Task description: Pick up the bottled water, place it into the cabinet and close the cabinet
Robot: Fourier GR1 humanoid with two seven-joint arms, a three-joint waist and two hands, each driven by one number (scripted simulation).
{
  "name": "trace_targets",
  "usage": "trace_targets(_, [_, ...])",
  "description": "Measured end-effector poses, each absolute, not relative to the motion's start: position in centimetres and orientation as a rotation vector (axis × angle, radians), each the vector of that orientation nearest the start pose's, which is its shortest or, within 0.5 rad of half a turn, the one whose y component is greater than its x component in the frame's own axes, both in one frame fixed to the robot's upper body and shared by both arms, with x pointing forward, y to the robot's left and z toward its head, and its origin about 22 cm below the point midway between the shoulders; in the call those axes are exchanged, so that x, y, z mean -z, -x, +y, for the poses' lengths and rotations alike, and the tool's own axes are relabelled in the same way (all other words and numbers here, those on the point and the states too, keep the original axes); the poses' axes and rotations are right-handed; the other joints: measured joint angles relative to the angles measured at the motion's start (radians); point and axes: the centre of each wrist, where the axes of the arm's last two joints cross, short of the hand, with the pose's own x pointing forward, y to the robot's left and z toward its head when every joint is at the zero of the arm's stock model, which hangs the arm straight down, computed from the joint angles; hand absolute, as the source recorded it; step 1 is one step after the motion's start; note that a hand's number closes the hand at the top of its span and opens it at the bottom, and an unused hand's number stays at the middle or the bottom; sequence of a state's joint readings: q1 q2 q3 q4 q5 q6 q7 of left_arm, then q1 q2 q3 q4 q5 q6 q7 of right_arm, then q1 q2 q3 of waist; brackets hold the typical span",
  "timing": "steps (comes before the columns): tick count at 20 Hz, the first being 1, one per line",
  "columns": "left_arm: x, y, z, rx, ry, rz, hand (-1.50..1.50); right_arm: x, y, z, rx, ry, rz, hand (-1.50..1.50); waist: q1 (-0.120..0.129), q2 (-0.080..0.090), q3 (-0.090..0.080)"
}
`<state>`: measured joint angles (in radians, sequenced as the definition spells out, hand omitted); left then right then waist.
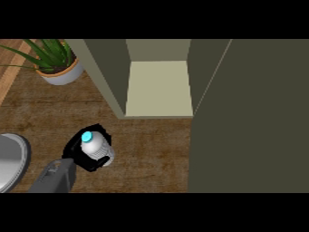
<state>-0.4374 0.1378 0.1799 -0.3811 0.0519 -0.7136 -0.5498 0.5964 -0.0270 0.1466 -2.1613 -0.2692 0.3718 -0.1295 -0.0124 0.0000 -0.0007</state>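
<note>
Left robot hand (79,152), lower left of frame, has its black fingers curled round the water bottle (96,147); bottle upright, cyan cap up, top and white body showing above the fingers. Can't tell if the bottle is clear of the desk (150,149) or resting on it. Right robot hand isn't in view.

Cabinet (156,86) is at upper centre, open, pale shelf bare. Its door (257,118) stands open, filling the right side of the frame. Potted plant (53,61) upper left, just beside the cabinet's left wall. Grey rounded object (3,161) at the left edge, can't identify.

Risks, my read:
- Opening is narrow. Bottle or knuckles could clip the left wall on the way in and twist the bottle in the grip.
- Swinging wide left could brush the plant.
- Bottle set too near the shelf's front edge would block the door on closing, or tip.

No readable label, brand or writing on anything.
</note>
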Motion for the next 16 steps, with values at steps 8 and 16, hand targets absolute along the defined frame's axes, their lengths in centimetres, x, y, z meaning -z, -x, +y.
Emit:
trace_targets(8, [15.1,-24.6,30.5,-0.347,0.422,-1.508,1.5,-4.9,-10.2,-24.5,0.006,-0.4,-1.781,-1.5,0.014,-0.003,0.0])
trace_targets(16, [14.6,-24.2,30.0,-0.437,0.446,-1.527,1.5,-5.3,-10.4,-24.4,-0.003,-0.408,-1.783,-1.5,0.012,-0.003,0.001])
